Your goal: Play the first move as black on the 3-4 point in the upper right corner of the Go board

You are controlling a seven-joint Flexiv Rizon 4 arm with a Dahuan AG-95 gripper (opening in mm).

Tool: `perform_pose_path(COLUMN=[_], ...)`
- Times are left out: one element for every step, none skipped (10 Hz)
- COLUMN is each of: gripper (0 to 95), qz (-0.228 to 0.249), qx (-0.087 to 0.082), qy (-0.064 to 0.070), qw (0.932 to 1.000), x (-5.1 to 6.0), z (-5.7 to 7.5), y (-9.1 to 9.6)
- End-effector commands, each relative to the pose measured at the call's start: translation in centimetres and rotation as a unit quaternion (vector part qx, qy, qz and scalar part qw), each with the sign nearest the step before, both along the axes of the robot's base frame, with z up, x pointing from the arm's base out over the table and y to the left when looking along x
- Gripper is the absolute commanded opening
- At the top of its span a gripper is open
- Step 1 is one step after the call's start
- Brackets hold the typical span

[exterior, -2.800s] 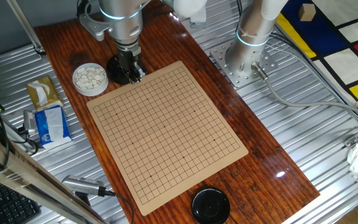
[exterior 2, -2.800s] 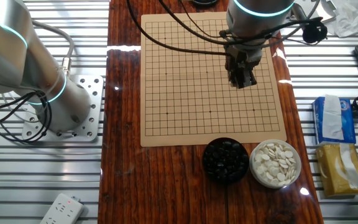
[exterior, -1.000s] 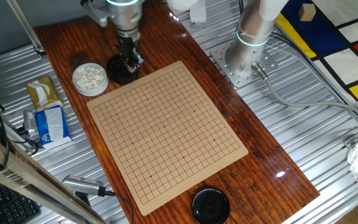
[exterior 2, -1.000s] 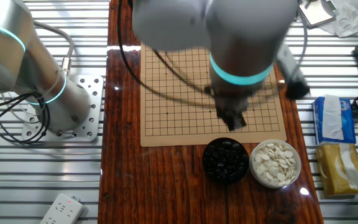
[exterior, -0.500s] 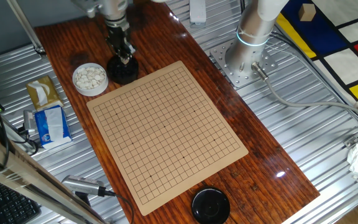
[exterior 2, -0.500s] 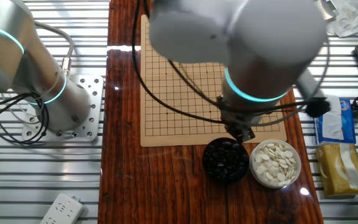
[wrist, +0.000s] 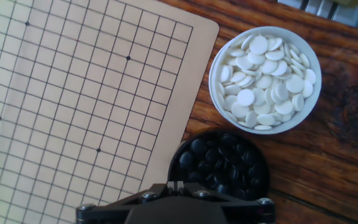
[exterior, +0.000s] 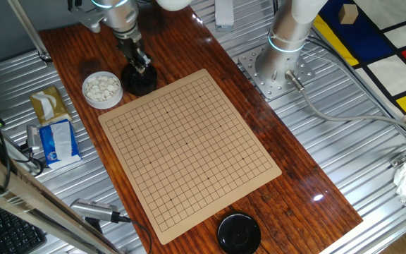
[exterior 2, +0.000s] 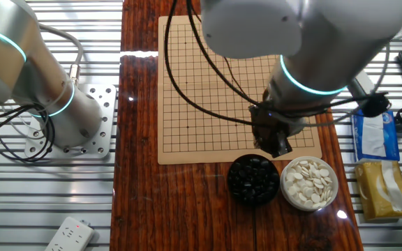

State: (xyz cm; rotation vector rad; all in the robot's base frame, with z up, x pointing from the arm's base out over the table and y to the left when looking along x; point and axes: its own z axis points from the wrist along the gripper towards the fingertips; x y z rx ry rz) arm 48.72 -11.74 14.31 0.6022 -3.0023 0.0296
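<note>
Two bowls (wrist: 225, 165): black stones | white stones (wrist: 265, 79) | jaws (exterior 2: 276, 145) state: cannot tell

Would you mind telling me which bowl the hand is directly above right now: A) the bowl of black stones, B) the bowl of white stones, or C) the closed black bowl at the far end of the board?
A: the hand hangs over the bowl of black stones, with the bowl of white stones beside it.

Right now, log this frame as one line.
phase: reaching for stone | hand above black stone bowl | Go board bare | white stone bowl untouched
</note>
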Motion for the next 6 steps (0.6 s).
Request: perform_pose_path(gripper=[0.0,0.0,0.0,0.0,0.0,0.0], qz=[0.008,0.005,0.005,0.0,0.001,0.004], qx=[0.012,0.015,0.016,0.008,0.0,-0.004], qy=[-0.012,-0.013,-0.013,-0.01,-0.009,-0.007], qw=[0.9998,0.9998,0.9998,0.9999,1.0,1.0], x=[-0.08,-0.04,-0.01,-0.01,-0.01,-0.01], z=[-0.03,-0.09,-0.13,-0.13,-0.13,-0.13], y=[0.03,0.08,0.11,0.11,0.11,0.11])
